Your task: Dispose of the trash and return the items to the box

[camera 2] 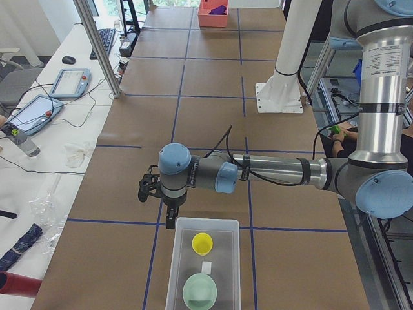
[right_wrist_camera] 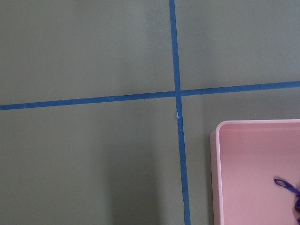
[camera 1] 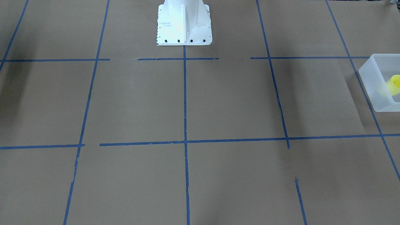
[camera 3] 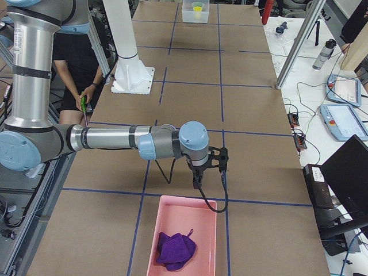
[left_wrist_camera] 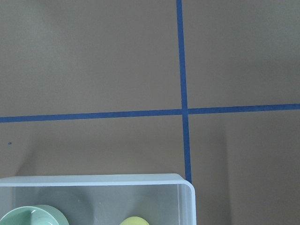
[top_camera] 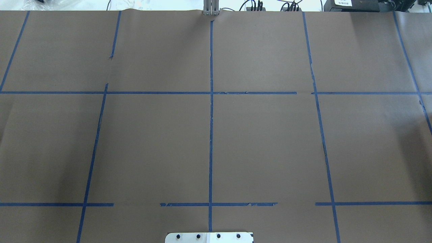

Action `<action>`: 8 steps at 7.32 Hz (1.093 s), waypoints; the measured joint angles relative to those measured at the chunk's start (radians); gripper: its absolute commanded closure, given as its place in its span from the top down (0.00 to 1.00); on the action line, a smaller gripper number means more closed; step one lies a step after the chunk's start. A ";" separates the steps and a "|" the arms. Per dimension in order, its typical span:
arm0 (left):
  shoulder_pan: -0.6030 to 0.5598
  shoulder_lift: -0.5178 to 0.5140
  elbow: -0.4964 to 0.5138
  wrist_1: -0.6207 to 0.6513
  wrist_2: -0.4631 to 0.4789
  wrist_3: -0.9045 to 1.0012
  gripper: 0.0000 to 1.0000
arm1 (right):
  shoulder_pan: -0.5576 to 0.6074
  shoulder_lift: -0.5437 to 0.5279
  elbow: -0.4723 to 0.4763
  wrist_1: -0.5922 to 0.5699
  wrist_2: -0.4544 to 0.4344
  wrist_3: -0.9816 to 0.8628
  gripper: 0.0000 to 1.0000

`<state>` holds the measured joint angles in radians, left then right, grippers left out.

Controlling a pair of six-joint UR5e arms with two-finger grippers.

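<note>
The box (camera 2: 203,271), a frosted-white bin, stands at the table's end on my left. In it are the yellow cup (camera 2: 202,243) and the mint-green bowl (camera 2: 200,292). The box's corner (camera 1: 379,82) with the cup (camera 1: 395,83) shows at the front view's right edge. The left wrist view looks down on the box's rim (left_wrist_camera: 98,180), the bowl (left_wrist_camera: 33,215) and the cup (left_wrist_camera: 134,220). My left gripper (camera 2: 170,219) hangs just beyond the box's far rim. My right gripper (camera 3: 197,178) hangs just beyond a pink tray. Both grippers are open.
A pink tray (camera 3: 183,236) holding a purple cloth (camera 3: 175,248) stands at the table's end on my right; its corner shows in the right wrist view (right_wrist_camera: 253,173). A white post stands midway along the table's edge. Blue tape lines cross the brown paper.
</note>
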<state>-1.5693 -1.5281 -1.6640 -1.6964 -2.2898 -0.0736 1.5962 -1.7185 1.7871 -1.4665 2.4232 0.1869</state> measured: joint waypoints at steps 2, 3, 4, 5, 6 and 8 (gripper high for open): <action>0.000 -0.002 -0.001 0.000 0.000 0.000 1.00 | 0.000 0.002 0.000 0.001 -0.001 0.000 1.00; 0.001 -0.003 -0.002 0.000 0.000 0.000 1.00 | 0.000 0.002 0.000 0.001 -0.001 0.000 1.00; 0.001 -0.006 -0.001 0.000 0.000 0.000 1.00 | 0.000 0.002 0.000 0.002 -0.001 0.000 1.00; 0.001 -0.010 0.000 0.000 0.000 0.000 1.00 | 0.000 0.001 0.000 0.002 0.000 0.000 1.00; 0.001 -0.012 0.000 -0.001 0.000 0.000 1.00 | 0.000 0.000 0.000 0.002 0.000 0.000 1.00; 0.000 -0.013 0.000 -0.001 0.000 0.000 1.00 | 0.000 -0.001 0.000 0.001 0.000 0.000 1.00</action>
<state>-1.5692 -1.5414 -1.6641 -1.6976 -2.2902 -0.0740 1.5965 -1.7195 1.7871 -1.4655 2.4237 0.1871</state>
